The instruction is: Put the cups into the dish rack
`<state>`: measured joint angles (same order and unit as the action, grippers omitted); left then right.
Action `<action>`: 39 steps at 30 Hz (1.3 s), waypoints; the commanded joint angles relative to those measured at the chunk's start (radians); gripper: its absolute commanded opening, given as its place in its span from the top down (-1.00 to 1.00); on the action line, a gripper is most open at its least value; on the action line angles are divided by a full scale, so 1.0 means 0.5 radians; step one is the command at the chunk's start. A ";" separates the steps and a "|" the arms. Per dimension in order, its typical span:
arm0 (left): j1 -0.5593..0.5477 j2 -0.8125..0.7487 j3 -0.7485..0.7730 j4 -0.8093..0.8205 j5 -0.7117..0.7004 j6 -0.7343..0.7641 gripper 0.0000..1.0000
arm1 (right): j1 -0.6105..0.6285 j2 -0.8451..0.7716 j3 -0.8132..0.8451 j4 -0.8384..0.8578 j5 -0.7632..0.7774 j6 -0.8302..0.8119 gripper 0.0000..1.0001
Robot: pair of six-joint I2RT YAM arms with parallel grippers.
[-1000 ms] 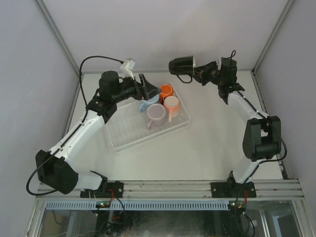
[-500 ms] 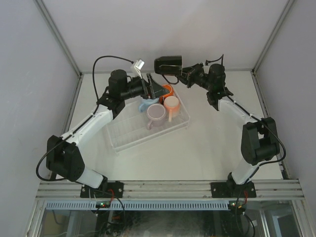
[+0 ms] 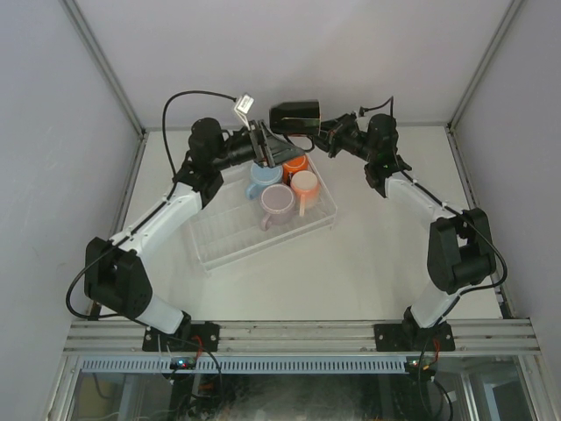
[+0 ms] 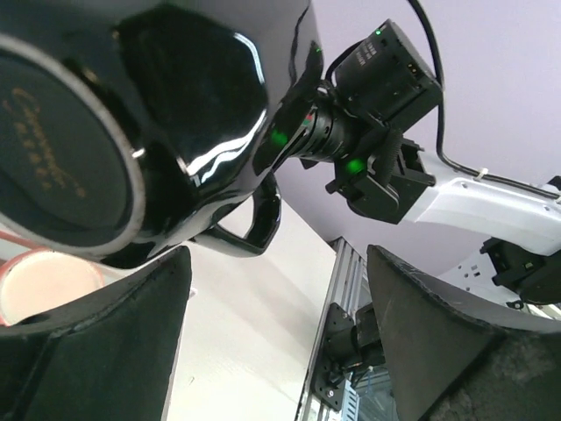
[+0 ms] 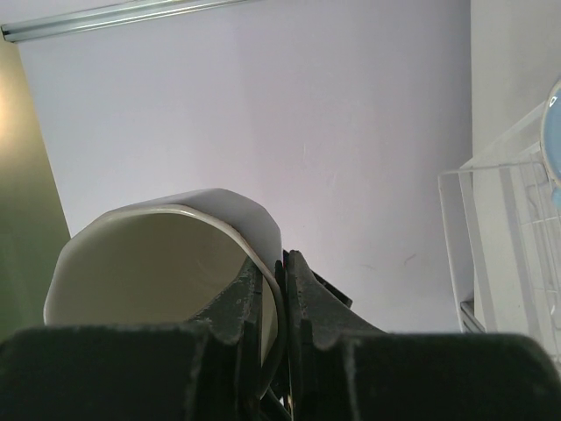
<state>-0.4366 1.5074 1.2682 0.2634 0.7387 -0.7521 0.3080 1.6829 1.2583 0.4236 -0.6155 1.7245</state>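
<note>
- While your right gripper [image 5: 282, 267] hangs above the far end of the dish rack [image 3: 230, 237], its jaws are pinched tight on the wall of the black mug [image 3: 295, 116]. One finger is inside the cream interior and one is outside.
- You have that mug raised clear of the table [image 3: 377, 254]. It is tipped on its side in the air, mouth towards the right wrist camera and base towards the left one.
- Your left gripper [image 4: 279, 261] is spread wide and has hold of nothing. In the left wrist view the black mug's base and handle sit just beyond its fingers [image 4: 105, 342]; whether they touch it I cannot tell.
- Seen from above, your left gripper is just beside the black mug, also over the rack's far end.
- Four cups sit in the far end of the rack, apparently mouth down. The orange mug [image 3: 295, 164] is farthest, with the light blue mug [image 3: 262, 173] to its left. The peach-pink mug [image 3: 304, 182] and the lilac mug [image 3: 279, 200] are nearer your arm bases.
- These four are packed close together; contact between them cannot be confirmed.
- Your rack lies askew on the table between the two arms, its long side running from near left to far right.
</note>
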 commanded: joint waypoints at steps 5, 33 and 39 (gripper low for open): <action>0.012 0.028 0.120 0.293 0.067 -0.167 -0.56 | 0.050 -0.119 0.032 0.190 -0.033 0.031 1.00; 0.056 0.112 0.111 0.568 0.043 -0.318 0.49 | 0.204 -0.221 -0.045 -0.001 -0.062 -0.134 1.00; 0.084 0.118 0.074 0.660 0.039 -0.394 1.00 | 0.198 -0.254 -0.047 -0.120 -0.101 -0.293 1.00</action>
<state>-0.4042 1.5715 1.2682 0.4290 0.7834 -1.0149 0.3634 1.6253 1.2354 0.4164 -0.5529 1.6455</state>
